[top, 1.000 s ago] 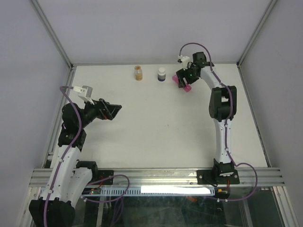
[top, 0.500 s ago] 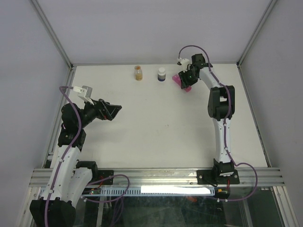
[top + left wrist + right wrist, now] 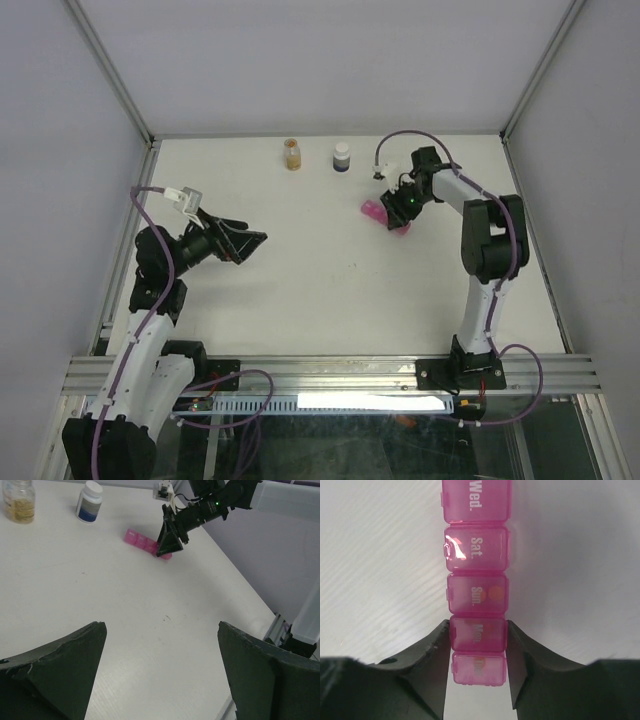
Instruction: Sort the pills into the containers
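Right pincer (image 3: 478, 630) is clenched on the pink pill organiser (image 3: 477, 547), its two fingers pressing the long sides at the box marked "Mon.", one box in from the near end. From where I stand I cannot tell whether the strip rests on the desk (image 3: 320, 290) or is raised just off it. All the lids I can see on the organiser look closed. Small orange spots show through the lids of "Sun.", "Mon." and the end box, which may be pills already dropped in; "Sat." and "Wed." look bare.

Beyond the organiser and off to its left, well apart from it, stand the white-capped bottle (image 3: 342, 158) and, farther left, the clear bottle (image 3: 292, 155), in which the pills (image 3: 20, 511) sit as a yellow-brown heap. Most of the sorting, I judge, remains.

Far to the organiser's left, the left pincer (image 3: 245, 243) hangs spread wide, grasping nothing.
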Motion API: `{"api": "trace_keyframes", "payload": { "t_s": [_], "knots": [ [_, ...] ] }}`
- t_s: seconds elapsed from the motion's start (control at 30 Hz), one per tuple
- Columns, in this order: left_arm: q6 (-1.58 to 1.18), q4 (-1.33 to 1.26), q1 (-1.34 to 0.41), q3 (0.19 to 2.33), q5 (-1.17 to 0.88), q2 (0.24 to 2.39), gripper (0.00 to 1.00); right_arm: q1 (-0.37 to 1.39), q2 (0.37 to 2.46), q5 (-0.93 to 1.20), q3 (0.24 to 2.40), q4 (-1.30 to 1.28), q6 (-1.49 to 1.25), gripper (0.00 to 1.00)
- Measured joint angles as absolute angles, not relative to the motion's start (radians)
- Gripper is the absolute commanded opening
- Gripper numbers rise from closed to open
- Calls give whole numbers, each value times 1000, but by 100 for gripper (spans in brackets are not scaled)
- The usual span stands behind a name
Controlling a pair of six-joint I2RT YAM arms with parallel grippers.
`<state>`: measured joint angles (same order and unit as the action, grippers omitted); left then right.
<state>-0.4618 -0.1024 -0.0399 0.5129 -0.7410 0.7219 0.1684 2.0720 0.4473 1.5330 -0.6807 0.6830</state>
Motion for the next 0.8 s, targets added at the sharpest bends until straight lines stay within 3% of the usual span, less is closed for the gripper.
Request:
{"api": "trace_keyframes", "payload": {
  "t_s": [0.13,0.37,0.6,0.63,0.73,0.8],
  "knots": [
    [-499,-162,-190,479,-706,685,93,222,1840,490,1246,-698,824,32],
    [-490,-305,-681,389,-485,601,90,389,1430,541,841,-701,1052,33],
    [-270,-482,-1131,258,-192,710,92,476,1309,543,644,-671,1169,36],
    [-237,-503,-1161,243,-171,734,92,480,1298,547,635,-667,1180,40],
    [-133,-566,-1212,199,-119,809,95,492,1263,559,608,-655,1216,69],
    [-70,-601,-1217,180,-100,850,96,496,1250,567,601,-656,1225,83]
  ]
}}
